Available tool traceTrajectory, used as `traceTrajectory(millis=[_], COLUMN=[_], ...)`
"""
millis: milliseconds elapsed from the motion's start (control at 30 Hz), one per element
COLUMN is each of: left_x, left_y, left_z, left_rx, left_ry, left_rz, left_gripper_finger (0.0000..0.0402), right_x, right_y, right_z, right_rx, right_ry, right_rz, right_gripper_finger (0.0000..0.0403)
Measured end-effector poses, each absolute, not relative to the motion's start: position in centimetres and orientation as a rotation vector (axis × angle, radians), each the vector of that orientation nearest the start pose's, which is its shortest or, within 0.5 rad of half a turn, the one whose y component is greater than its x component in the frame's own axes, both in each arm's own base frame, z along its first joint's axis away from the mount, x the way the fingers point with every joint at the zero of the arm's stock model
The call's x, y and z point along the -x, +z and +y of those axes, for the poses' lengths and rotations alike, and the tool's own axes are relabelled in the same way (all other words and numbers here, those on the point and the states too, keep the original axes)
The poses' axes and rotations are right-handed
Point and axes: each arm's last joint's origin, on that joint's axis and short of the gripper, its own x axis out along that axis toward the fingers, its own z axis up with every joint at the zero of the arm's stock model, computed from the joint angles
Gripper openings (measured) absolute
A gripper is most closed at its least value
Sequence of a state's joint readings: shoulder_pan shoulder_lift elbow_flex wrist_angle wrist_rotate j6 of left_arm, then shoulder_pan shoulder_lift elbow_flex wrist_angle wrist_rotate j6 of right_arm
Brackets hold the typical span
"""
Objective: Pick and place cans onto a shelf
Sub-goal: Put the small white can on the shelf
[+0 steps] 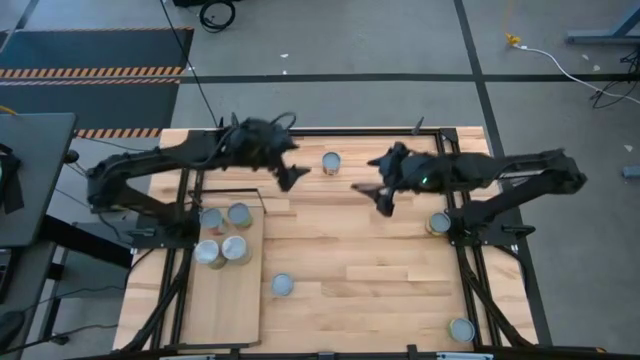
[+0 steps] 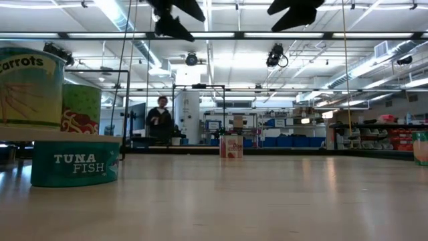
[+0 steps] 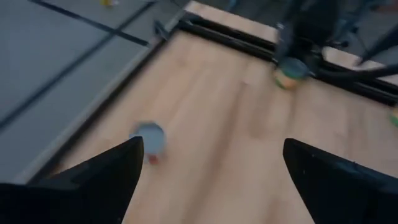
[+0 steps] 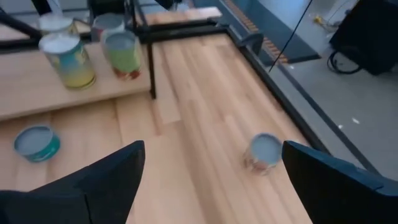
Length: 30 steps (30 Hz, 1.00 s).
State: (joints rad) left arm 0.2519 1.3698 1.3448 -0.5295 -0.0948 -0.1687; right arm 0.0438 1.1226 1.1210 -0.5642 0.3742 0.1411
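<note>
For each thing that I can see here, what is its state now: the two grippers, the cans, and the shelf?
Left gripper: open, empty, raised above the table.
Right gripper: open, empty, raised above the table.
Shelf: flat, holding four cans.
Four cans on the shelf: upright, grouped together.
Can between the grippers: upright, on the table.
Tuna can: upright, on the table beside the shelf.

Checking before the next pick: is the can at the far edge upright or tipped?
Upright: the can shows its round lid from above and stands on end in the low view.

Two matte black jointed arms, each claw with tapered wedge-shaped fingers (image 3: 99,180)
</note>
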Motion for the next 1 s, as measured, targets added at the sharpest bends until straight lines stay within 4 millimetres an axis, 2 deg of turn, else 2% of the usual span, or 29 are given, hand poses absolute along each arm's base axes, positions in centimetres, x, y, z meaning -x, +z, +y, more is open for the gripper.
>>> traceTrajectory(millis=[67, 133, 333, 400, 600, 767, 1000], left_x=[-29.6, -30.4, -32.3, -33.3, -36.5, -38.5, -39.5], left_y=[36.7, 35.9, 31.4, 29.6, 25.8, 23.2, 20.1], left_z=[9.4, 11.1, 15.5, 16.2, 17.1, 18.1, 19.8], left_rx=[0.184, 0.191, 0.277, 0.268, 0.241, 0.121, 0.164], left_ry=[0.415, 0.458, 0.571, 0.567, 0.485, 0.447, 0.503], left_rz=[0.516, 0.540, 0.635, 0.678, 0.665, 0.636, 0.630], left_gripper_finger=[0.0389, 0.0389, 0.0389, 0.0389, 0.0389, 0.0389, 0.0391], right_x=[-22.5, -22.1, -21.0, -20.7, -20.3, -20.1, -20.0], right_y=[35.5, 35.7, 35.9, 36.0, 36.0, 36.0, 35.9], right_z=[-1.1, -2.2, -4.8, -5.5, -7.1, -7.7, -7.7], right_rx=[-0.012, -0.012, -0.044, -0.033, 0.004, -0.006, -0.009], right_ry=[-0.358, -0.373, -0.482, -0.503, -0.561, -0.582, -0.561], right_rz=[0.517, 0.515, 0.524, 0.526, 0.541, 0.544, 0.550], right_gripper_finger=[0.0387, 0.0387, 0.0378, 0.0375, 0.0373, 0.0372, 0.0390])
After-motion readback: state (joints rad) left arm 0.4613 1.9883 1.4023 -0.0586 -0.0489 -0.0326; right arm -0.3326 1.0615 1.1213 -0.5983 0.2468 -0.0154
